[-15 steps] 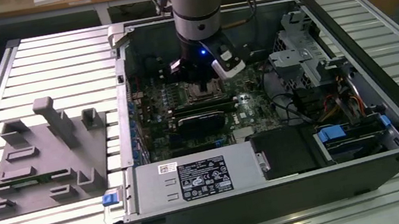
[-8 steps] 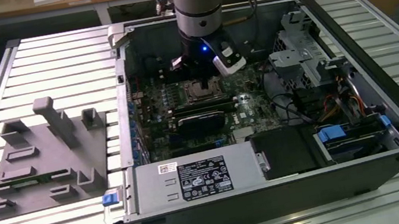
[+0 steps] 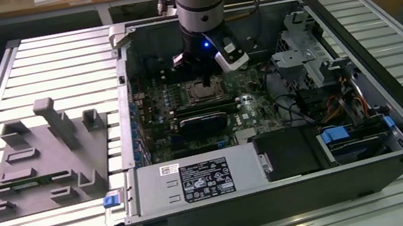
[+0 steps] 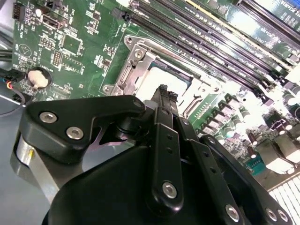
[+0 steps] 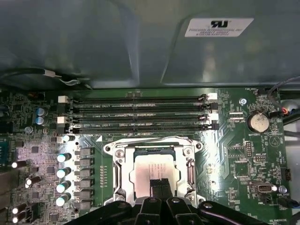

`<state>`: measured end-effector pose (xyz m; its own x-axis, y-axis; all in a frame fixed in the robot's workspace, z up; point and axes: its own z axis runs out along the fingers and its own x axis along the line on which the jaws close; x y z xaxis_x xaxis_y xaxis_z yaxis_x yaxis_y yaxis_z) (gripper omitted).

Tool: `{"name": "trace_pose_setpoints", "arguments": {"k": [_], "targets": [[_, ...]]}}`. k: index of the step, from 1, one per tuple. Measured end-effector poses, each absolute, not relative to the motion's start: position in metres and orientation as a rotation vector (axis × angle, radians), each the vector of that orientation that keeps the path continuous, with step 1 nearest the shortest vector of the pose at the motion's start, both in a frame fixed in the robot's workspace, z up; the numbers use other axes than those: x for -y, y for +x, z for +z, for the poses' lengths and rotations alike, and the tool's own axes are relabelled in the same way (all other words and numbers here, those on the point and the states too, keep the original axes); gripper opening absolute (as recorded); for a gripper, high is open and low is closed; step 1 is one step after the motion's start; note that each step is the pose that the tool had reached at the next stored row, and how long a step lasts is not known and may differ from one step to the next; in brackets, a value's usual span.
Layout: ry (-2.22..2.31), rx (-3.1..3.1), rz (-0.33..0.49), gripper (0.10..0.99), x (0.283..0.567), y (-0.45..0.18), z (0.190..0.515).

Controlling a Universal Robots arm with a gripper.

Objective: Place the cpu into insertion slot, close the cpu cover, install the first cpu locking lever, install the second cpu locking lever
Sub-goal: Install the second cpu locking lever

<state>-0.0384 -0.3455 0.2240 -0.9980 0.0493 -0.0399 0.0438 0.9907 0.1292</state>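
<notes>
Arm (image 3: 199,4): you're reaching down into the open PC case (image 3: 397,118), which is lying on the slatted worktop (image 3: 57,69).
Gripper (image 5: 160,184): you're hovering right over the cpu; jaws are looking pressed together, fingertips (image 4: 162,93) meeting at the cpu's edge, nothing between them.
Cpu (image 5: 152,168): sitting flat in the slot (image 5: 123,174), silver top showing in both wrist views.
Cover (image 5: 190,171): metal frame is lying around the cpu; can't tell if it's latched.
Levers: can't tell their state.
RAM slots (image 5: 136,112): running just beside the slot.
Grey fixture (image 3: 46,156): sitting on the worktop, at the exterior view's left, apart from the case.
</notes>
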Motion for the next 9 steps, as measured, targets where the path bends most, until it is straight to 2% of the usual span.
{"name": "trace_pose_setpoints", "arguments": {"k": [9], "targets": [[0.072,-3.091,0.199,0.106,0.3454,-0.0383,0.2248]]}}
